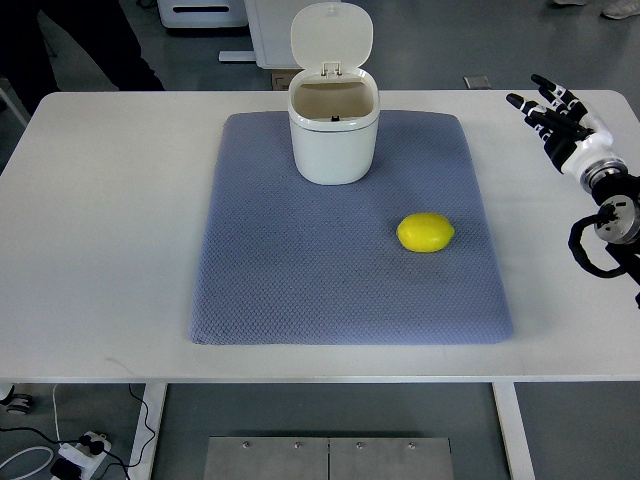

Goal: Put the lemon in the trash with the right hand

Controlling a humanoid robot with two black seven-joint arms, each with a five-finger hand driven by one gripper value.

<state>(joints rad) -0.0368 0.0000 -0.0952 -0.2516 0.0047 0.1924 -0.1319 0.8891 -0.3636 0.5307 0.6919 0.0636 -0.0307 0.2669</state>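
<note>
I see the lemon (426,232) on the blue mat (300,290), just right and nearer of the open-lidded white trash bin (334,125) (inside shadowed), my right hand (560,115) far right, fingers spread, empty, forearm cut off.

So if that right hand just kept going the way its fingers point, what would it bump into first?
Probably nothing on the table. The right hand points up and left toward the table's far edge, passing well behind the lemon and right of the trash bin. Its height is unclear.
</note>
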